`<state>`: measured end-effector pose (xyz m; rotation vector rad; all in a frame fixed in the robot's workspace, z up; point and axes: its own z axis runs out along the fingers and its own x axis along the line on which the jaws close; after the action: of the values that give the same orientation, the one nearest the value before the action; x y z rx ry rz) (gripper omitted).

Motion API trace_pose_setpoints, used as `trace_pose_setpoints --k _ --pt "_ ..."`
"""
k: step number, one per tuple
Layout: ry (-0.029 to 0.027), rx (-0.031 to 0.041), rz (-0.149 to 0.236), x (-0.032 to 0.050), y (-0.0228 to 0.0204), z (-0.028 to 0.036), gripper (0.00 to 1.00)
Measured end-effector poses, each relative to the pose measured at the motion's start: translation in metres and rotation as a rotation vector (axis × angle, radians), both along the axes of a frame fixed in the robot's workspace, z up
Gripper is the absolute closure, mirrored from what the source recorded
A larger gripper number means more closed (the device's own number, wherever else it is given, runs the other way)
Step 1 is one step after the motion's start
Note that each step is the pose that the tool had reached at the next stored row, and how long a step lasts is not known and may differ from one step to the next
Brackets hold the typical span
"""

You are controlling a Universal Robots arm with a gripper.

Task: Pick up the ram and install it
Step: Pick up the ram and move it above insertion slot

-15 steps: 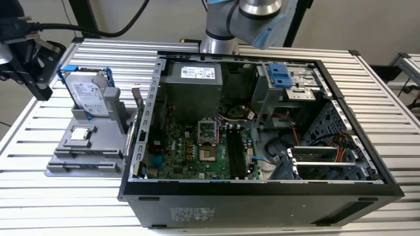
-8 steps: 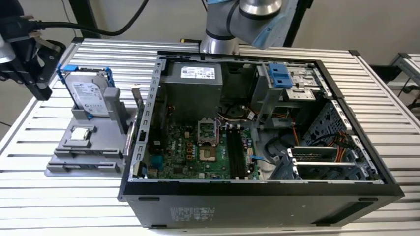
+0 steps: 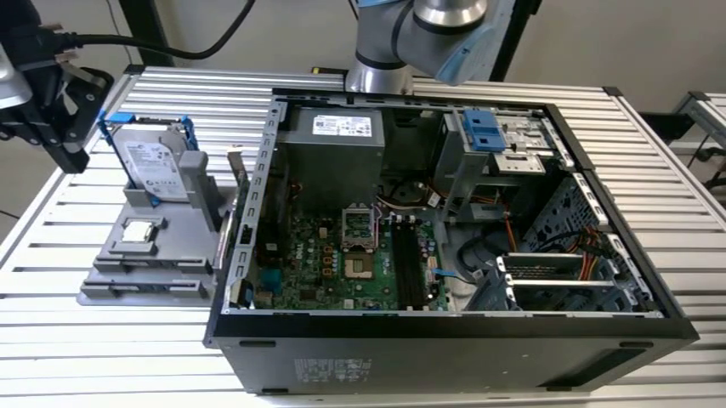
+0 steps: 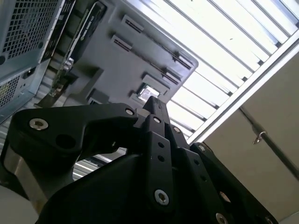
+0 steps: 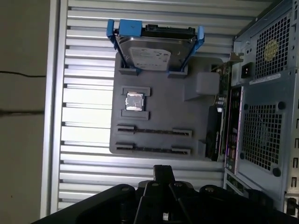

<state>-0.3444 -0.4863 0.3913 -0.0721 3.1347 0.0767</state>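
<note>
The ram, two thin sticks, stands on edge in the grey holder's (image 3: 136, 255) long slots, beside the open computer case (image 3: 454, 331). In the first wrist view the ram (image 5: 218, 122) sits between the processor chip and my gripper. My black gripper (image 3: 70, 153) hangs at the exterior view's far left, beyond the holder and well away from the ram. In both wrist views its fingers are together, with nothing between them: gripper (image 5: 163, 169), gripper (image 4: 154, 101).
A silver hard drive in a blue bracket (image 3: 153, 161) stands at the holder's far end. A small square processor chip (image 3: 138, 228) lies on the holder, near two long slots (image 5: 154, 141). The motherboard (image 3: 340, 263) lies inside the case, and the slatted table's edge (image 5: 53, 116) is near.
</note>
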Motion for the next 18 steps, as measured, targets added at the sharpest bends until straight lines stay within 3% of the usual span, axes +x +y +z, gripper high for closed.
trace_pose_setpoints --k 18 --pt "0.0001 -0.0005 0.114 0.0 0.0 0.0012 1.0"
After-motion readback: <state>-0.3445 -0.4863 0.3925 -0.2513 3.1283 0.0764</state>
